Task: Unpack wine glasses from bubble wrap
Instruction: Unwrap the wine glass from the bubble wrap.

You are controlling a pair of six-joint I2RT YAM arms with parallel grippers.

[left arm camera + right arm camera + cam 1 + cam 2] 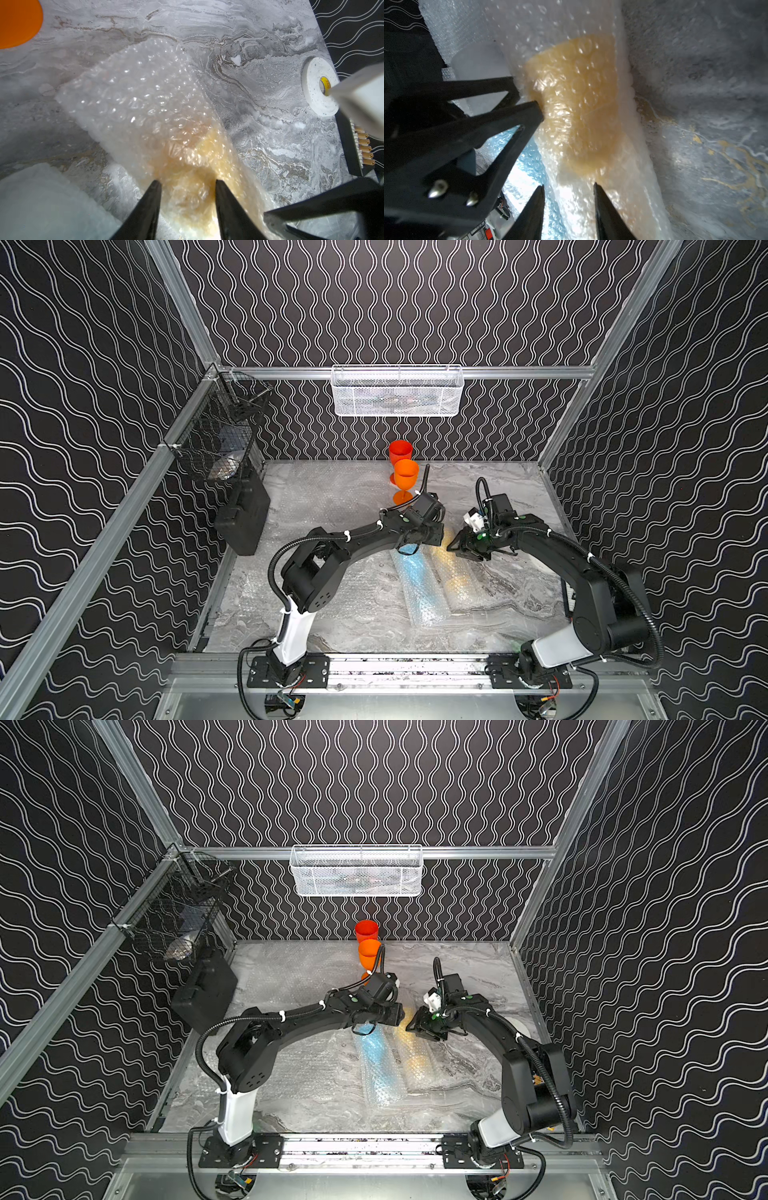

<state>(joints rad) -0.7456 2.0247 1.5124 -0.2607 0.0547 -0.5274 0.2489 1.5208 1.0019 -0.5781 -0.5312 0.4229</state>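
- The yellow roll, a long translucent tube of clear bubble wrap with a yellow plastic goblet showing blurred inside it, lies on the grey marble table. Its far end is between the two grippers.
- The left gripper is closed part-way onto the yellow roll. Crumpled wrap with a yellow tint fills the gap between its black fingers.
- The right gripper meets it from the opposite side, tip nearly to tip. Its jaws are also part-way closed, with the wrap of the same roll pinched between them, near the foot end of the goblet.
- In the right wrist view the left gripper's tips press the roll where the goblet's shape is wide.
- The blue roll, a second bubble wrap tube with light blue colour inside, lies just beside the yellow roll on the left gripper's side. Its far end is under that gripper's wrist.
- Beyond the left gripper, toward the back wall, the orange plastic goblet stands upright. The red plastic goblet stands upright just behind it.
- A flat bubble wrap sheet lies on the table, well apart from both grippers.
- A white tape roll lies behind the right gripper, near the side wall.
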